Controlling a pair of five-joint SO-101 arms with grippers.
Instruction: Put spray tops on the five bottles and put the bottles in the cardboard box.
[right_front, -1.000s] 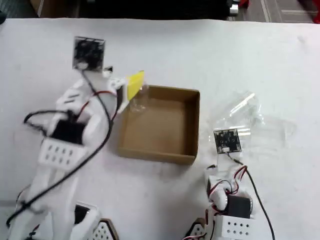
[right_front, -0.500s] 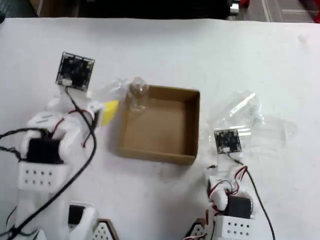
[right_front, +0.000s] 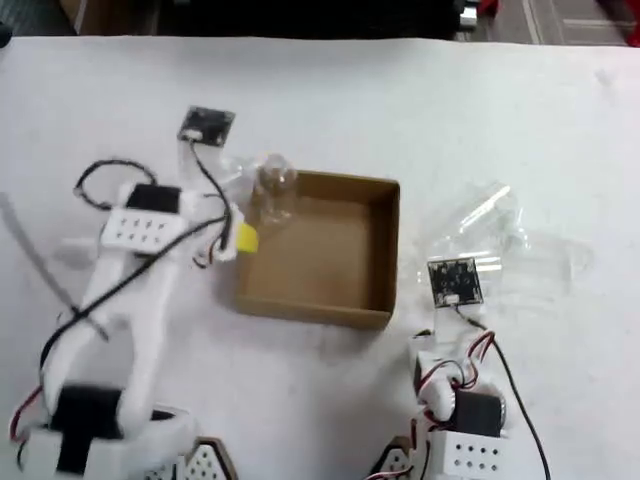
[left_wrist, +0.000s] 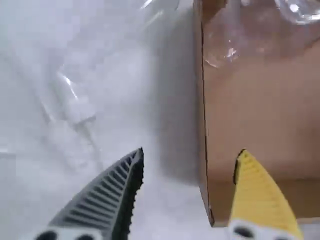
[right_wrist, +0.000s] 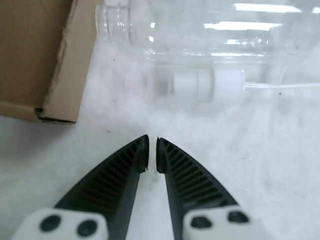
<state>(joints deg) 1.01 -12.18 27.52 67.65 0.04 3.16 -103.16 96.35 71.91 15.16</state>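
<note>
1. High view: the left arm has swung back toward the cardboard box (right_front: 310, 305) since half a second ago. Its left hand (right_front: 238, 232) is now beside the box's left wall. The bottle (right_front: 272, 185) stays propped on the far left corner, and the right arm has not moved.
2. Left wrist view: the left hand (left_wrist: 187, 165) is spread apart and empty, straddling the box (left_wrist: 260, 115) wall. A spray top (left_wrist: 77, 110) lies on the bench (left_wrist: 30, 60).
3. Right wrist view: the right hand (right_wrist: 152, 150) has its fingers together. A second spray top (right_wrist: 205, 85) and an open-necked bottle (right_wrist: 200, 25) lie ahead of it.
</note>
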